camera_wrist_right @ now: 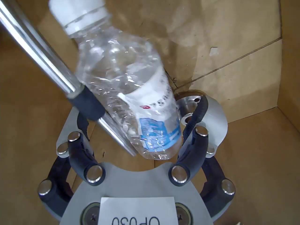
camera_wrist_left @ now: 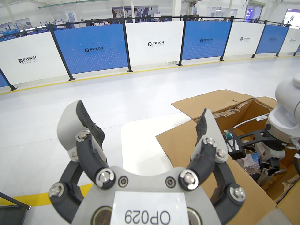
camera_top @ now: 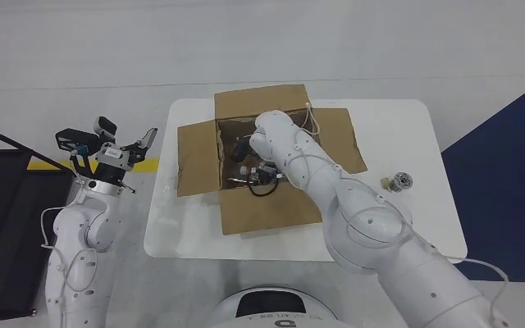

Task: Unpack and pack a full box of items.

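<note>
An open cardboard box [camera_top: 267,102] stands on the white table [camera_top: 394,131], and my right arm reaches down into it. Inside, my right gripper [camera_wrist_right: 140,115] is open around a clear plastic water bottle [camera_wrist_right: 121,71] with a white cap, lying tilted between the fingers. A shiny metal rod with a black grip [camera_wrist_right: 46,54] crosses one finger and leans against the bottle. A silver metal disc [camera_wrist_right: 187,104] lies by the other finger. My left gripper [camera_top: 129,133] hangs open and holds nothing, off the table's left edge [camera_wrist_left: 143,120].
A small metal spool-like part [camera_top: 397,182] lies on the table right of the box. The box flaps [camera_wrist_left: 178,146] are spread open on all sides. Loose items lie in the box around my right gripper. A black frame [camera_top: 16,197] stands far left.
</note>
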You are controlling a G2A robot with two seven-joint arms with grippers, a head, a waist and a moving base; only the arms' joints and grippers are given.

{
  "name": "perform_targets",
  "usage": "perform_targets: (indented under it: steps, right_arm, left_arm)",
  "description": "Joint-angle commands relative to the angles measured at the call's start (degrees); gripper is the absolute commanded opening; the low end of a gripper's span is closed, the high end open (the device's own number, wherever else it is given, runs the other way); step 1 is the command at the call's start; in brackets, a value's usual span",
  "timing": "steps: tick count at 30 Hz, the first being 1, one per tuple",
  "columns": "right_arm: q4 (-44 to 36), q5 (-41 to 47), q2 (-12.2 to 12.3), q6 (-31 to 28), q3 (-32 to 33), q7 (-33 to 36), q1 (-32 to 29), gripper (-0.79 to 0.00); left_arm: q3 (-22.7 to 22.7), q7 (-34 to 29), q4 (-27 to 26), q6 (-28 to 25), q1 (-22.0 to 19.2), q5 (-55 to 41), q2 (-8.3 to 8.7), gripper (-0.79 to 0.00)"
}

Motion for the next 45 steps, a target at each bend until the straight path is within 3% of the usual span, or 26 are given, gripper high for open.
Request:
perform_targets:
  steps: [1,3,12,23,35,39,45]
  right_arm:
    - [0.36,-0.3,-0.3,0.67,0.08,-0.17,-0.08,-0.588]
    - [1.05,0.08,-0.5,1.1,0.49,-0.53,0.16,-0.785]
    - [4.11,2.11,0.05,-0.52,2.63,-1.85,3.28,-0.785]
    - [6.4,6.54,2.15,-8.21,5.84,-2.82,6.16,-0.785]
    - [11.21,10.04,4.56,-16.09,8.61,-8.64,11.92,-0.785]
    - [11.21,13.55,7.15,-22.23,10.48,-11.2,13.72,-0.785]
    - [11.21,17.11,13.9,-31.2,12.54,-19.05,14.04,-0.785]
  left_arm:
    - [0.0,0.0,0.0,0.0,0.0,0.0,0.0,0.0]
    - [0.0,0.0,0.0,0.0,0.0,0.0,0.0,0.0]
    - [0.0,0.0,0.0,0.0,0.0,0.0,0.0,0.0]
    - [0.0,0.0,0.0,0.0,0.0,0.0,0.0,0.0]
    - [0.0,0.0,0.0,0.0,0.0,0.0,0.0,0.0]
    - [0.0,0.0,0.0,0.0,0.0,0.0,0.0,0.0]
    - [0.0,0.0,0.0,0.0,0.0,0.0,0.0,0.0]
